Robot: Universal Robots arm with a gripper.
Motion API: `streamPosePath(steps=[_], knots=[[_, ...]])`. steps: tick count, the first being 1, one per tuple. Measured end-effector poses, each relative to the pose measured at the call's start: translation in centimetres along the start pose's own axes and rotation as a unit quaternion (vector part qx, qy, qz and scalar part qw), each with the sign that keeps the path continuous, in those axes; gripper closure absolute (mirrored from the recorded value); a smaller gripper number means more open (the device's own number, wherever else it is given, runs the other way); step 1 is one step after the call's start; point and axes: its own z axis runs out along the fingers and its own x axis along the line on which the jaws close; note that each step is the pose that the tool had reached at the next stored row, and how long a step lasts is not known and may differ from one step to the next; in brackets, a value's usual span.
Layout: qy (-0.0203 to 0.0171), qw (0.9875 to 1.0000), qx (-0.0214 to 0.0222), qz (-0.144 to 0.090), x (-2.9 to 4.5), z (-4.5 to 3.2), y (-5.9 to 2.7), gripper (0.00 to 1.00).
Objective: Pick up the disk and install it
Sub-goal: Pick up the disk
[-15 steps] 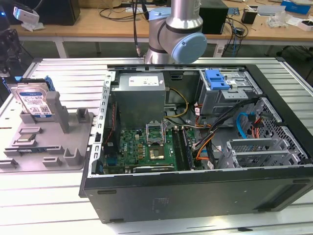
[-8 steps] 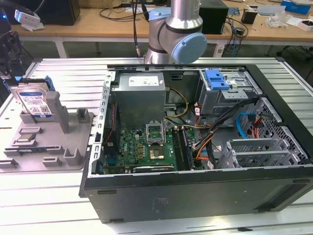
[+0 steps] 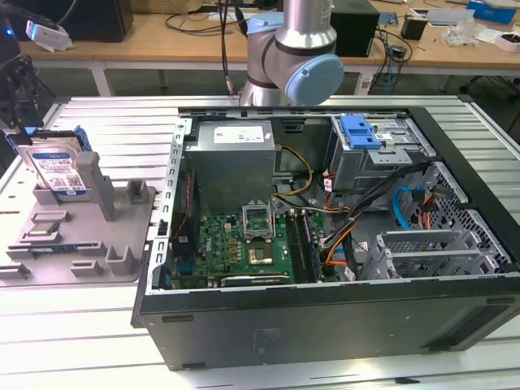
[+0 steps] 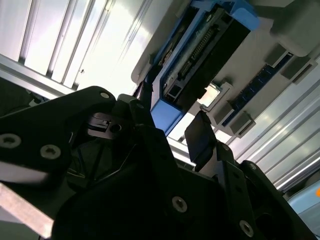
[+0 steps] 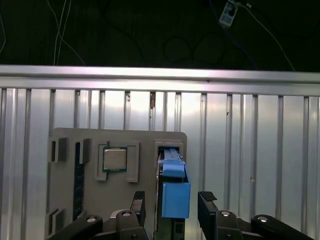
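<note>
Disk (image 3: 53,166): in the upper left of the exterior view, standing on edge in a slot of the grey fixture tray (image 3: 81,244). White-and-blue label faces the camera; blue carrier frame runs along its edges. It leans slightly against an upright post of the tray. Not yet lifted.

Tray lies flat on the slatted aluminium table (image 3: 89,341), just beside the open computer case (image 3: 325,325) that takes up the centre and right of the exterior view. Inside the case: power supply (image 3: 231,154) at upper centre, green motherboard (image 3: 244,244) below it, blue drive-bay latch (image 3: 361,130) at upper right. Bundles of cable run between them.

Arm (image 3: 292,49): grey-and-blue joint at top centre of the exterior view, behind the case.

Gripper (image 5: 172,202): the first wrist view shows the two black fingers (image 5: 207,207) spread apart, one on each side of the disk's blue carrier end. A gap shows on both sides, so no contact and nothing gripped. The second wrist view agrees: the fingers stand either side of the blue corner of the carrier, the connector edge of the disk just past them.

A processor chip (image 5: 115,159) sits in a square pocket of the tray, near the disk's slot.
</note>
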Motion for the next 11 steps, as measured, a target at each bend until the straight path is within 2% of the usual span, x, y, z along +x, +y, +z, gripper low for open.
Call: streamPosePath(steps=[11], knots=[[0.0,1.0,0.0001,0.0,-0.11,1.17,-0.04,0.46]])
